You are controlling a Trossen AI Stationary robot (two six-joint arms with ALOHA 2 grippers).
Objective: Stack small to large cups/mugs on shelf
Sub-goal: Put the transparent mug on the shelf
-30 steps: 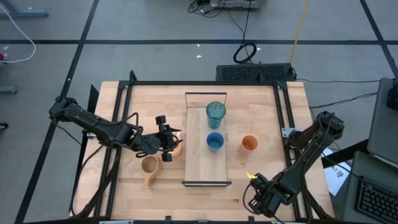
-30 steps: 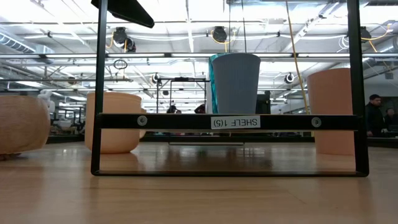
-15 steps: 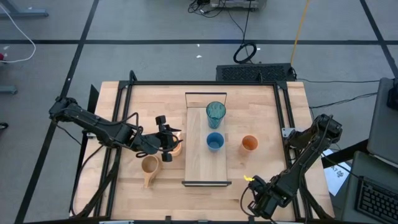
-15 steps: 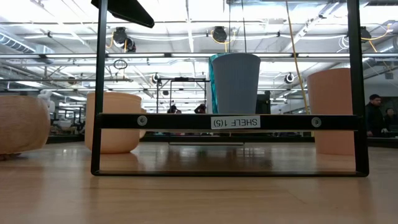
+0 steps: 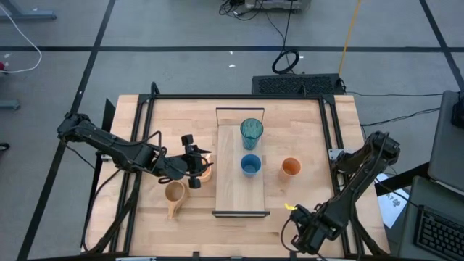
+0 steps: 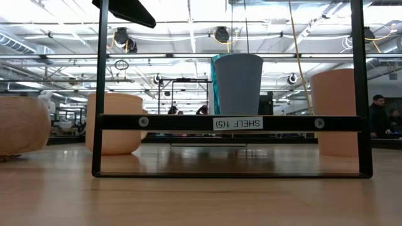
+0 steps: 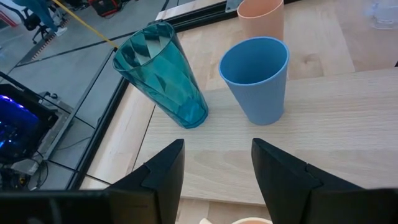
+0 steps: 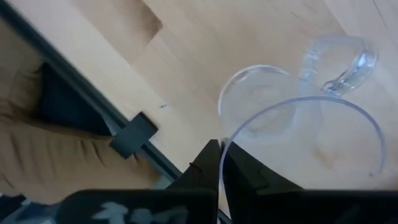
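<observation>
Teal tumbler (image 5: 251,133) and blue cup (image 5: 250,164) stand upright on shelf (image 5: 240,194).

Tumbler (image 5: 251,133) behind cup (image 5: 250,164) on shelf (image 5: 241,190), second cup (image 5: 291,167) right, handled mug (image 5: 174,193) left

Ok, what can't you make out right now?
- Orange mug: high view, mostly under the left tool; grip unclear.
- Clear glass: high view, too faint beside the right tool.
- Teal tumbler: low view, behind the blue cup.
- Tan mug: low view, cut by edge.
</observation>
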